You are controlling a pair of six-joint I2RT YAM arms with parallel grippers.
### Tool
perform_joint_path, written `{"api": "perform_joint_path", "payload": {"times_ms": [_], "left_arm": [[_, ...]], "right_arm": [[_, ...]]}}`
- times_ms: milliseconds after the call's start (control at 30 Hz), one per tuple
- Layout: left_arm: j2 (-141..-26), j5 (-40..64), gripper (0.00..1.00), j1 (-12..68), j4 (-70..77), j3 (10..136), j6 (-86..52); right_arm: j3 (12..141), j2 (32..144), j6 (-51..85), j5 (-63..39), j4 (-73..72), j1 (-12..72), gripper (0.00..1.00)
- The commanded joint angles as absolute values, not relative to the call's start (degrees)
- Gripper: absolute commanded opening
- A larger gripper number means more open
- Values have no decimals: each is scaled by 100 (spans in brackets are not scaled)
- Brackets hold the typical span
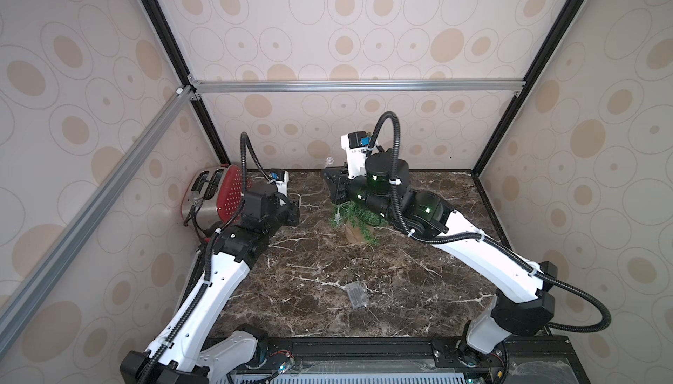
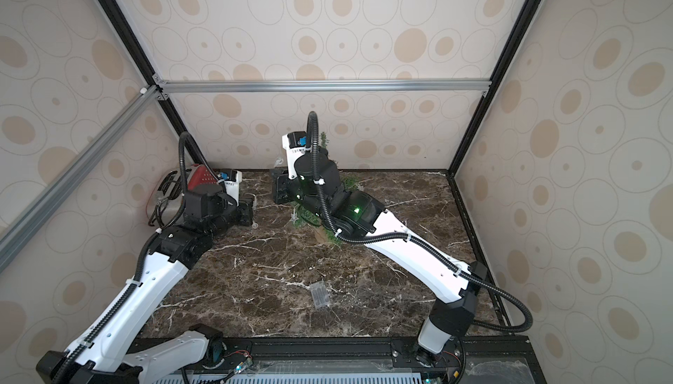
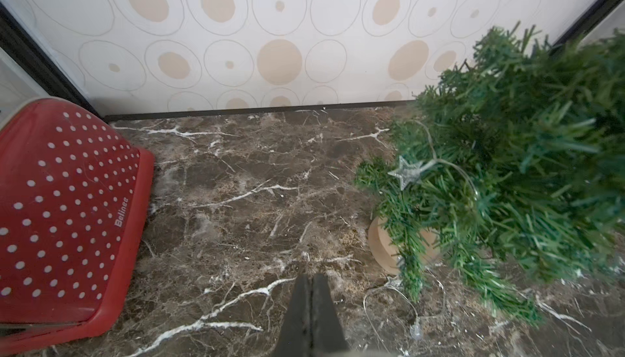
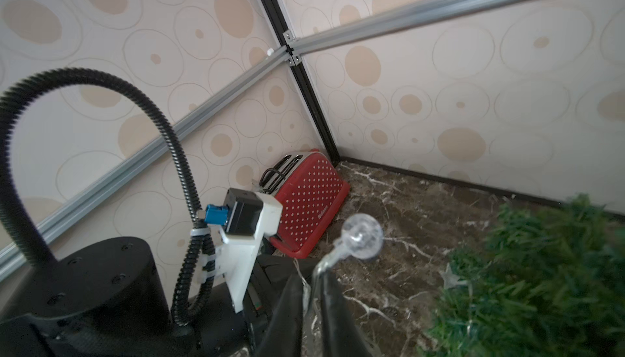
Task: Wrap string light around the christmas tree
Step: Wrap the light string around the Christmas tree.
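Green christmas tree (image 3: 514,155), prob. upright; string light (image 3: 404,175) star on branch, clear batt. box (image 1: 356,294) apart.

Red polka-dot toaster (image 1: 222,196) in the far left corner of the dark marble tabletop (image 1: 309,265) — circle-patterned walls (image 1: 327,36) behind

Two slim arms, left arm (image 1: 225,284) and right arm (image 1: 484,254): glossy white moulded shells on the long links, dotted with small round holes, set between chunky matt black joint housings. Black ribbed cable conduit (image 1: 247,153) looped from link to link, tied down with white zip ties (image 1: 392,182). Green status lights (image 1: 426,210) aglow on the right arm's black joints. At each wrist a white printed bracket (image 4: 243,247) carrying a boxy black camera (image 4: 241,215) with a blue plug (image 4: 216,213). Round black motor cap (image 4: 101,270) studded with small screws. Left claw (image 3: 310,275) and right claw (image 4: 313,275): plain black fingers, tapering to narrow tips.
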State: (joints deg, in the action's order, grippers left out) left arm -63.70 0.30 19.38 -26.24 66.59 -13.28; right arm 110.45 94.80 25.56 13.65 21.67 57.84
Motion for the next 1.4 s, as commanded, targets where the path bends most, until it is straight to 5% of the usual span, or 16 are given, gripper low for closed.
{"api": "perform_joint_path", "payload": {"times_ms": [0, 200, 800, 1167, 1367], "left_arm": [[-6762, -85, 0, 1942, -2896, 7307, -1129], [-7991, 61, 0, 1847, -3030, 8632, -892], [-11107, 2295, 0, 1826, -2595, 12255, -1441], [-12067, 3281, 0, 2131, -2059, 12796, -1695], [-12140, 3256, 20, 2127, -2150, 12668, -1522]], "right_arm": [[11055, 9527, 2502, 1754, 2377, 5825, 29], [10738, 9153, 2240, 1932, 2724, 5821, 47], [7150, 6189, 1755, 1441, 3075, 5825, 57], [5285, 5613, 2344, 1035, 2656, 5827, 64], [4444, 5628, 2787, 647, 2076, 5821, 73]]}}
